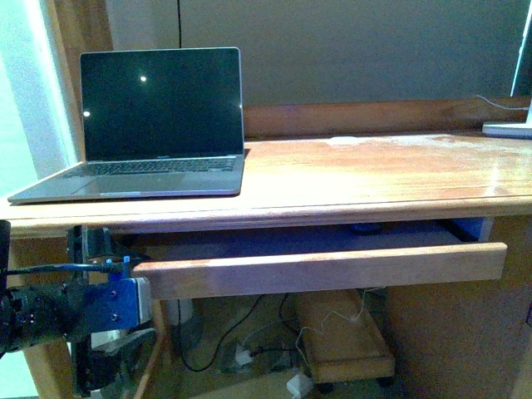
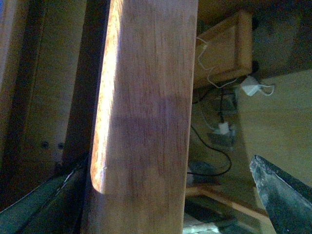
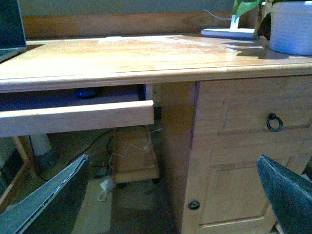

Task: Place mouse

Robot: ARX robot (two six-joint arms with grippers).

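The mouse [image 1: 366,226] is a small dark oval lying far back in the pulled-out keyboard drawer [image 1: 320,268] under the desktop. It also shows in the right wrist view [image 3: 87,92], mostly hidden by the desktop edge. My left gripper [image 1: 112,306] is open at the left end of the drawer's front board. In the left wrist view the board [image 2: 146,112] runs between the spread fingers [image 2: 280,195], and I cannot tell if they touch it. My right gripper [image 3: 165,204] is open and empty, low in front of the desk's cupboard side, and out of the front view.
An open laptop [image 1: 154,125] stands on the desktop [image 1: 374,170] at the left. A white lamp base [image 1: 507,129] and a white pot [image 3: 291,27] are at the far right. Cupboard drawers with a ring handle [image 3: 274,122] are at the right. A wooden box [image 1: 345,337] and cables lie on the floor.
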